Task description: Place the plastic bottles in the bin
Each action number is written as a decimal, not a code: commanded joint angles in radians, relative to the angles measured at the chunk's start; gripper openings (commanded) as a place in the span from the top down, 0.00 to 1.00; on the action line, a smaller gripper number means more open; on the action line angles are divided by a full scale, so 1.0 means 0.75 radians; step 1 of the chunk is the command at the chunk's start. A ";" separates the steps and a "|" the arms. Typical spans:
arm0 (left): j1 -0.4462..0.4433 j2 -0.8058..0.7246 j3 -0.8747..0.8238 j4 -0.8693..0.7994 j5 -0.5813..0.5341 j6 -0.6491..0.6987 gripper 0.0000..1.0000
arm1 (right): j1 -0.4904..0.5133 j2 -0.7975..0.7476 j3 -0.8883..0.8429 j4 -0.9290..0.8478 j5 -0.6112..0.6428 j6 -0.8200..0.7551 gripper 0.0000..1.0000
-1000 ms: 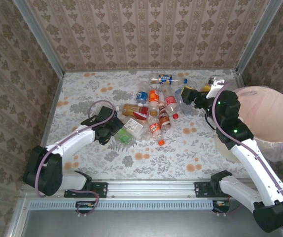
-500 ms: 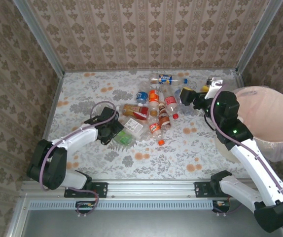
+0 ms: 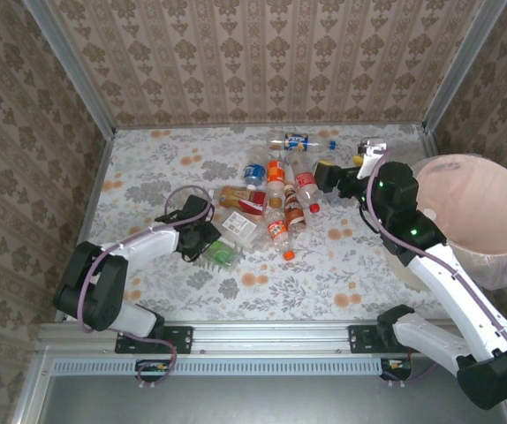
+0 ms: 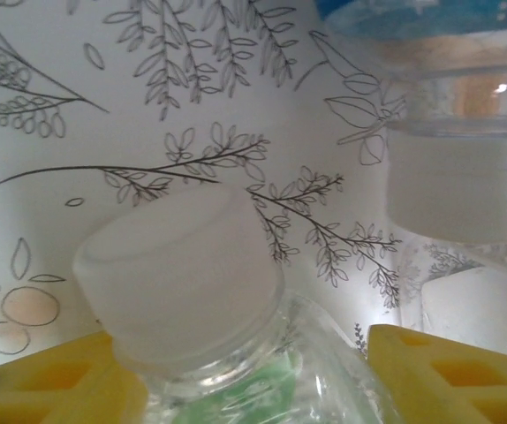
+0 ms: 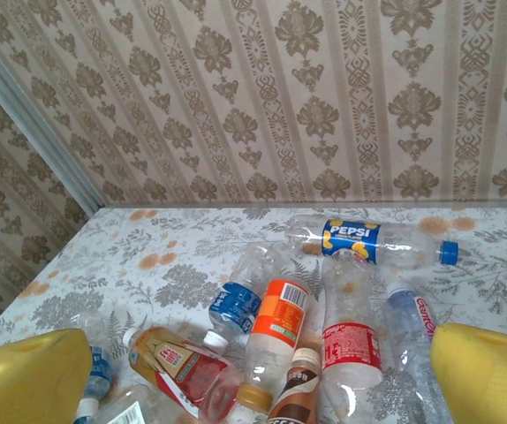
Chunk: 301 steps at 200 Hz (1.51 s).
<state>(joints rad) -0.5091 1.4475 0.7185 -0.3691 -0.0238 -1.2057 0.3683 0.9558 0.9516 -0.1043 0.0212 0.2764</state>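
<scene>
Around bottle (image 4: 179, 276), left end effector (image 4: 253, 375) tighter

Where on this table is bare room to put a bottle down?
Bare: the table at far left, between its edge and the bottle pile, and the near strip in front of the pile. Crowded: the middle, where bottles touch, with the left gripper closing on a green-label bottle at its near-left and the open right gripper at its right.
</scene>
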 commanded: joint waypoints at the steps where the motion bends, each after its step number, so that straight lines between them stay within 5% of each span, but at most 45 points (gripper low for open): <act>1: -0.002 -0.006 0.007 -0.005 -0.016 0.039 0.44 | 0.016 0.002 -0.009 0.012 -0.014 -0.050 0.00; 59: -0.047 -0.266 0.018 -0.006 -0.154 0.226 0.51 | 0.029 -0.039 -0.134 0.116 -0.036 0.066 0.00; 102: -0.093 -0.387 0.190 0.024 -0.185 0.523 0.52 | 0.034 -0.038 -0.153 0.060 -0.165 0.111 0.00; 163: -0.102 -0.246 0.544 0.156 0.059 0.847 0.52 | 0.080 -0.033 -0.255 0.173 -0.307 0.202 0.00; 221: -0.157 0.012 0.847 0.282 0.226 0.838 0.52 | 0.188 0.049 -0.185 0.228 -0.398 0.125 0.00; 301: -0.268 0.093 0.889 0.524 0.473 0.832 0.52 | 0.217 0.235 -0.094 0.287 -0.347 0.269 0.00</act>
<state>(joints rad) -0.6865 1.5219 1.3499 -0.0856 0.2344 -0.6010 0.5247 1.0962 0.8230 0.0868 -0.2619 0.4278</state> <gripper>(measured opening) 0.564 0.999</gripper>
